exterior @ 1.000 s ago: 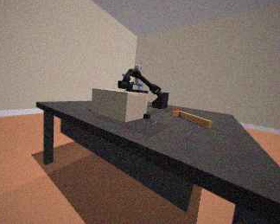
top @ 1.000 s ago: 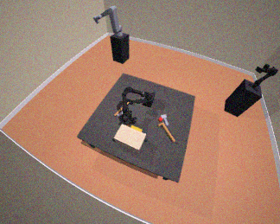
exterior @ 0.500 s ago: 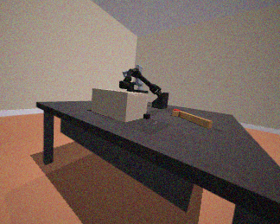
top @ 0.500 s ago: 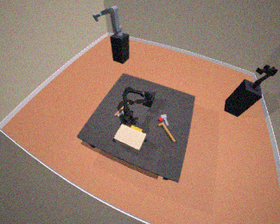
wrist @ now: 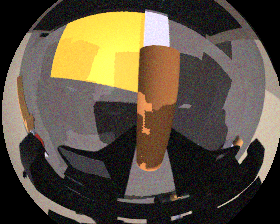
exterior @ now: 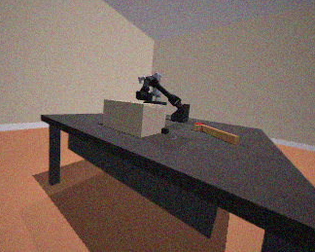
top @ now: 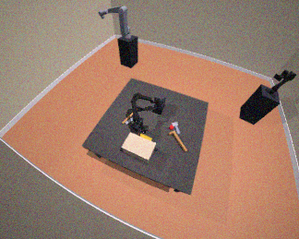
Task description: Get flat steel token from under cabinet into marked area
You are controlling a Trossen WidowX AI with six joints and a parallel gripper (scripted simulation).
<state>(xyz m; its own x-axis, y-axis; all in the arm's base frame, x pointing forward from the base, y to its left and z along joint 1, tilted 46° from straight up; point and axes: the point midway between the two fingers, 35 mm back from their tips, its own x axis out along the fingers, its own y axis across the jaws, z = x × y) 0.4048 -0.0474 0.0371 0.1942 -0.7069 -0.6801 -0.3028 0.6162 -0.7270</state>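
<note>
Orange floor (top: 248, 176), beige walls, dark square table (top: 188, 167) in the middle. On it, black arm (top: 144, 103) folded over from its base toward the pale cabinet (top: 138, 147), wrist bent down just behind the box. Gripper (wrist: 150, 153) clamped on a brown wooden stick (wrist: 156, 97), partly open around its width; stick reaches forward toward a yellow marked area (wrist: 94, 53) seen in the wrist view. Wooden-handled hammer (top: 178, 140) lying to the right of the cabinet, with a small red piece (top: 171, 128) by its head. Steel token not discernible in any view. No readable writing or labels. Two dark pedestals (top: 128, 51) with robot arms out on the floor.
</note>
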